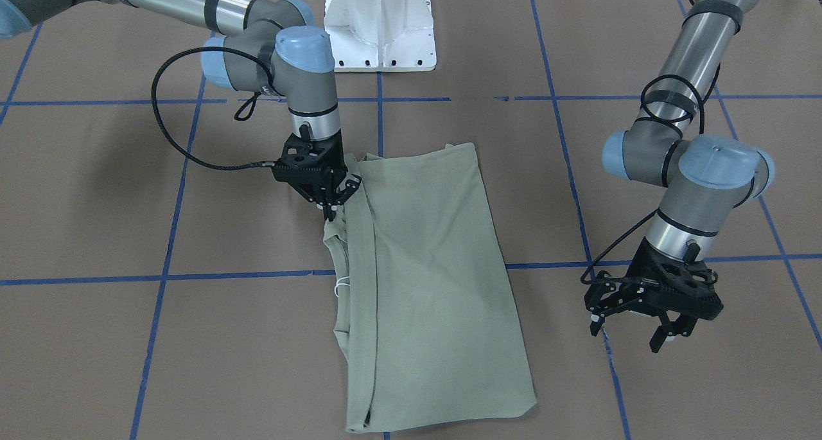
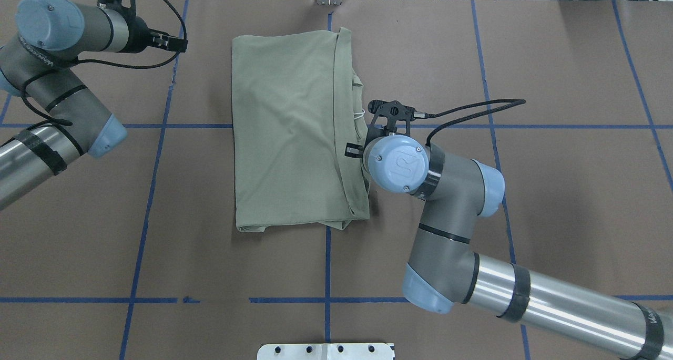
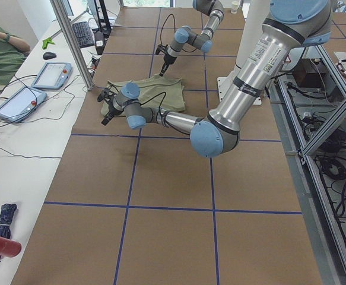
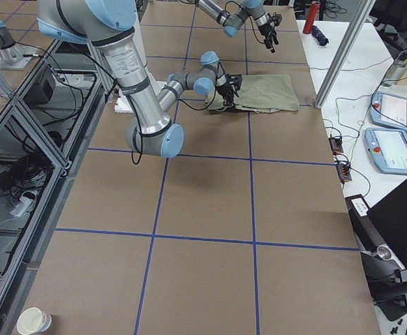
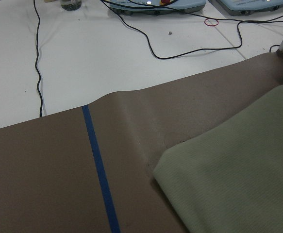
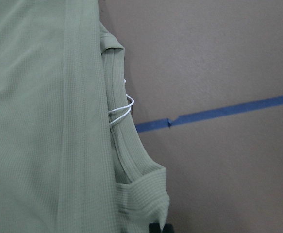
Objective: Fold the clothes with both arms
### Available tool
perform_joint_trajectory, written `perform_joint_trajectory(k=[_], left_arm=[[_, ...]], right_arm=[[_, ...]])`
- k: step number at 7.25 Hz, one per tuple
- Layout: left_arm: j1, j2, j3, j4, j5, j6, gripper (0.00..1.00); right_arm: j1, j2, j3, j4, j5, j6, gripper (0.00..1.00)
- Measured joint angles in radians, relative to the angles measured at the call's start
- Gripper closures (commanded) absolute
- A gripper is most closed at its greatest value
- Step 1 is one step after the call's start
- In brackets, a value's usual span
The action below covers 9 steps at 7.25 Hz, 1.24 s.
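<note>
Mid-fold on a brown-papered table (image 2: 526,192) gridded with blue tape: the sage-green shirt (image 2: 284,129) lies as a long rectangle at the table's middle, reaching toward the far edge, away from the robot's base; no sleeve hangs loose, so they are probably tucked inside, with a further fold likely to come.

The right gripper (image 1: 332,209) slants down at the shirt's right-hand edge, its fingers drawn together on the fabric beside the ribbed neck (image 6: 117,131); the cloth bunches toward the fingertip in the right wrist view, which suggests a pinch on that edge rather than a mere touch; the white tag loop (image 6: 122,112) pokes out just beyond it. The grip sits on the thin outer edge that juts out past the thicker folded layers.

The left gripper (image 1: 629,336) hangs spread wide above bare paper, off the shirt's far left corner and apart from the cloth, grasping nothing; its wrist camera frames that very corner, so it seems poised to take it while its partner holds the opposite side; two matched holds would let the rectangle be lifted and doubled over evenly.
</note>
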Motion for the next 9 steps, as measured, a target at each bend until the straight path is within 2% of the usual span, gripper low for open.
perform_joint_trajectory(k=[1, 2, 5, 7, 9], left_arm=[[0.002, 0.0, 0.0, -0.003, 0.0, 0.0, 0.0], [0.004, 0.0, 0.0, -0.004, 0.0, 0.0, 0.0], [0.008, -0.001, -0.004, -0.005, -0.001, 0.0, 0.0], [0.008, -0.001, -0.005, -0.006, -0.056, 0.001, 0.0], [0.008, 0.0, -0.008, -0.006, -0.105, 0.001, 0.0]], right_arm=[[-0.029, -0.076, 0.1, -0.025, -0.018, 0.003, 1.0], [-0.047, -0.124, 0.165, -0.045, -0.025, 0.004, 0.01], [-0.059, -0.158, 0.206, -0.071, -0.011, -0.022, 0.0], [-0.021, -0.083, 0.193, -0.175, 0.061, -0.14, 0.0], [-0.011, 0.033, 0.108, -0.255, 0.107, -0.205, 0.0]])
